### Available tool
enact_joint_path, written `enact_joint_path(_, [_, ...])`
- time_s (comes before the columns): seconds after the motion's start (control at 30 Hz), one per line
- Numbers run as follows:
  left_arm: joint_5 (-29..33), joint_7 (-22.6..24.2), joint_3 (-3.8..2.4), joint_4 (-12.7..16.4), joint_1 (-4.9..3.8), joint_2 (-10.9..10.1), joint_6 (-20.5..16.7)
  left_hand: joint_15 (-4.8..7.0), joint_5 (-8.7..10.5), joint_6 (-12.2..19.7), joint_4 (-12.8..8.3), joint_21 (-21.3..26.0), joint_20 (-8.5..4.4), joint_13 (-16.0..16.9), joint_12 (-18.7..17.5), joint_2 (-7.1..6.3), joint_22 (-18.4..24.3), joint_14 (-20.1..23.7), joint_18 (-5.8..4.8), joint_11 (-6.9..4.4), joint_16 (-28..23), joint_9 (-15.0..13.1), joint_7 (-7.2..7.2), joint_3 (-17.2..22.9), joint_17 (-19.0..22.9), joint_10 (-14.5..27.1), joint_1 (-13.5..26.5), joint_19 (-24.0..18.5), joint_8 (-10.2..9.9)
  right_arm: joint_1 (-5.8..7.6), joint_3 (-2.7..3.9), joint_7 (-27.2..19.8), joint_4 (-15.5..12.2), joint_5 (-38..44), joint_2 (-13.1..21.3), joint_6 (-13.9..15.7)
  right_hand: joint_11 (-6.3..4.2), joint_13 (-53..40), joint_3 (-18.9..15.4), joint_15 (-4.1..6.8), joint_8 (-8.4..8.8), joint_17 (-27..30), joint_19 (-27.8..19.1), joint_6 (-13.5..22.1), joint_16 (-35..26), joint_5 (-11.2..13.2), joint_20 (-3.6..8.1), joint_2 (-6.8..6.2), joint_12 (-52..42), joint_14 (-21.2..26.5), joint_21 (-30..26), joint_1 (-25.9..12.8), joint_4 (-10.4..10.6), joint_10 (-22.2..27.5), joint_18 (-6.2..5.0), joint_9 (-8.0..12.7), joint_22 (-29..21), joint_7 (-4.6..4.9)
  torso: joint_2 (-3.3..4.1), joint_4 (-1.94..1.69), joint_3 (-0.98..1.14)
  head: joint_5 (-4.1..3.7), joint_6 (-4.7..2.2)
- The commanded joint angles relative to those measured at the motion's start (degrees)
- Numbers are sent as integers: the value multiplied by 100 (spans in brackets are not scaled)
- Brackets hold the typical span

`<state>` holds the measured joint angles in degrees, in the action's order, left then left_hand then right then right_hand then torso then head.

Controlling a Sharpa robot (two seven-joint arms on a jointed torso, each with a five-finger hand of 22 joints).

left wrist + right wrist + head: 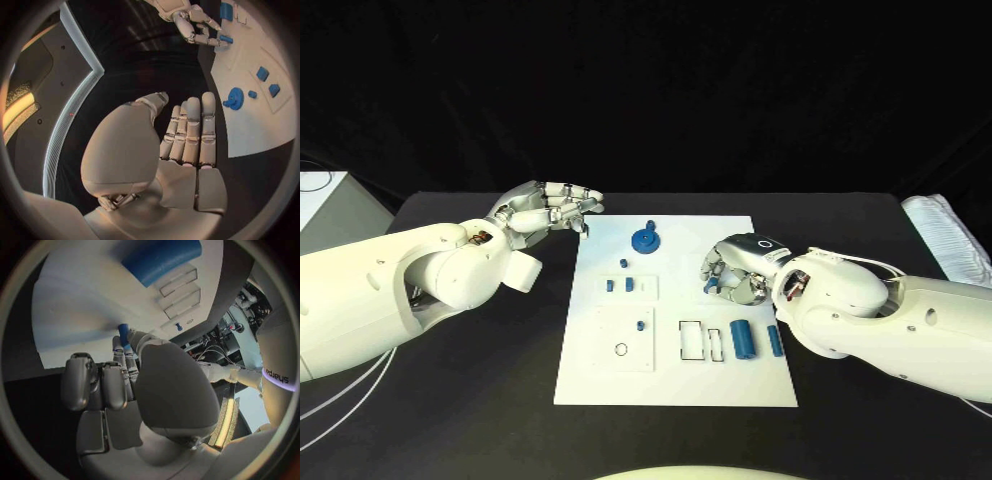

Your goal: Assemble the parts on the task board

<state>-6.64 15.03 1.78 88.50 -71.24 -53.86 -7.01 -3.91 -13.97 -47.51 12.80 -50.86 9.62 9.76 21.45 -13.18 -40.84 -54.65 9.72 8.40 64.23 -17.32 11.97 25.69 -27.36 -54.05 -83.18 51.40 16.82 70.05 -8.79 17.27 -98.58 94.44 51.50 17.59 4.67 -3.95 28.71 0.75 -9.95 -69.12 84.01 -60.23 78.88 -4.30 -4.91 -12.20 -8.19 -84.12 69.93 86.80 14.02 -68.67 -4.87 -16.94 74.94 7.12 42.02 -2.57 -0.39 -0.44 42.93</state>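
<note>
Between the right hand's fingertips point(715, 284) sits a small blue part point(225, 39), pinched just above the task board point(733, 385); the left wrist view shows it held at the tips. That right hand point(737, 268) hangs over the board's 3 o'clock side. Across the plate, the left hand point(548, 210) hovers off the board's 10 o'clock corner, its fingers point(190, 131) side by side, lightly curled and holding nothing. At the board's 12 o'clock end stands a round blue knob point(646, 240). Two small blue pieces point(626, 284) lie toward the left side, and two blue cylinders point(743, 341) lie toward 4 o'clock beside a black outlined slot point(691, 339).
</note>
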Motion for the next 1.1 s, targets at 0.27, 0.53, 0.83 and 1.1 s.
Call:
enact_joint_path(0.27, [25,-4,-4,1,-3,2,93,-41,2,22,26,-20,12,-6,-7,20,-7,3,77,-5,-28,9,5,-24,-9,27,-49,25,-18,-34,-11,-4,-5,138,-34,-13,-121,-15,341,39,-84,-18,198,-160,28,10,60,-40,159,-174,68,-166,-231,-262,124,-61,579,-7,0,-4,-2,-15,6])
enact_joint_path(0.53, [26,-22,-4,3,-3,-2,94,-45,2,24,57,-15,17,-4,3,45,-4,7,77,-1,-32,10,9,-30,-11,34,-30,22,-14,-53,-12,36,-40,287,-36,247,-231,-117,693,140,-314,-165,266,-405,113,7,138,124,107,-207,381,-151,-706,-697,179,-227,748,-59,-6,-8,-2,-19,17])
enact_joint_path(0.83, [35,-31,-4,2,-3,0,76,-51,7,27,102,-7,23,-1,17,61,0,10,77,1,-36,13,11,-50,-14,44,5,18,-9,-58,-11,118,-80,461,-56,410,-249,-194,876,154,-397,-212,278,-410,138,13,156,153,110,-214,459,-290,-936,-855,194,-323,801,-57,-6,-6,-3,-12,18])
enact_joint_path(1.1, [41,-35,-4,-5,-3,9,73,-51,8,28,109,-5,24,0,20,63,1,10,77,1,-36,13,11,-54,-14,45,11,18,-9,-20,-2,115,-215,368,-19,468,-249,-213,922,154,-418,-228,285,-406,148,15,159,152,124,-218,497,-343,-998,-874,201,-351,823,-55,-12,-6,-6,1,27])
